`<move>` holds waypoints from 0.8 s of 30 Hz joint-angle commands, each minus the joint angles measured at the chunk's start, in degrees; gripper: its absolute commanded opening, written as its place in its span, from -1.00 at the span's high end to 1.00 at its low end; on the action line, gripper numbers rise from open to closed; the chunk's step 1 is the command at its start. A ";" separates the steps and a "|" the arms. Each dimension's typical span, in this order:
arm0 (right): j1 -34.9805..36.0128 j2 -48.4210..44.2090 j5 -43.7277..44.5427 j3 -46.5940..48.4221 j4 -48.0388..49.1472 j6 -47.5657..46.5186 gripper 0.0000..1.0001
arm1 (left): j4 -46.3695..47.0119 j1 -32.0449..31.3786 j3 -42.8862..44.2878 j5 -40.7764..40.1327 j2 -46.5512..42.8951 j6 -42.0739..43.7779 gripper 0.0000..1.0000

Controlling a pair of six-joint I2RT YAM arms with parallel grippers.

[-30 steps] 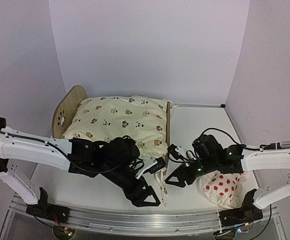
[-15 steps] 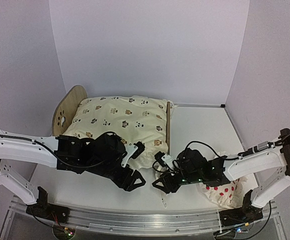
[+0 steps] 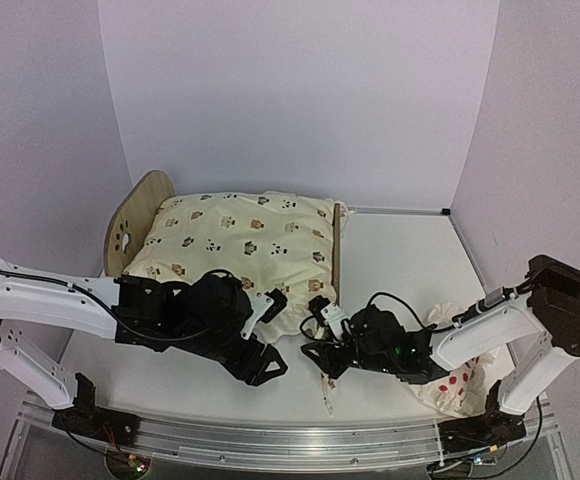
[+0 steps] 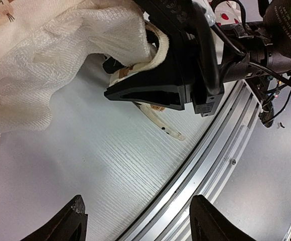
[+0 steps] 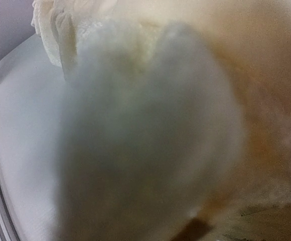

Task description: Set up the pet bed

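Note:
The pet bed stands at the back left, with a plywood end board point(image 3: 133, 225) bearing a paw cutout and a second board point(image 3: 337, 255) on the right. The cream animal-print cushion point(image 3: 235, 238) covers it. My left gripper point(image 3: 262, 365) hangs open over the table in front of the cushion, with nothing between its fingertips point(image 4: 76, 221). My right gripper point(image 3: 318, 352) reaches in from the right at the cushion's near corner. In the left wrist view a thin cream strap runs between the right gripper's jaws. Blurred cream fabric fills the right wrist view.
The red-dotted white pillow point(image 3: 458, 385) lies at the front right under the right arm. A thin cream strap point(image 4: 161, 126) trails from the cushion onto the table. The metal rail point(image 4: 221, 150) marks the near table edge.
The right arm has swung left from above the pillow to the cushion's near corner, its jaws narrowing. The left gripper has drawn back to the left.

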 commanded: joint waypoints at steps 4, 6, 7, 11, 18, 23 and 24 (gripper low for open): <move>0.38 -2.16 2.48 -1.69 2.75 0.76 0.83 | 2.60 0.11 0.23 -0.58 1.94 -0.63 -0.39; 0.39 -5.75 2.99 -1.52 -3.75 2.24 0.98 | 3.26 0.10 1.01 0.01 3.77 -0.76 -0.39; 0.39 -7.06 3.56 -1.20 -7.88 3.15 1.00 | 3.44 0.10 1.67 0.05 5.05 -0.77 -0.38; 0.35 -14.50 6.03 0.26 -22.28 5.23 1.00 | 3.96 0.01 5.51 3.57 11.54 -0.20 -0.38; 0.34 -20.30 9.66 0.22 -33.38 7.14 1.00 | 2.78 -0.72 15.45 6.47 24.93 0.64 -0.38; 0.33 -21.81 11.44 -0.22 -36.04 7.24 1.00 | -1.68 -2.30 22.71 5.41 32.17 0.55 -0.39; 0.34 -22.00 11.86 -0.38 -36.19 7.13 1.00 | -2.88 -2.66 23.98 5.01 33.33 0.53 -0.39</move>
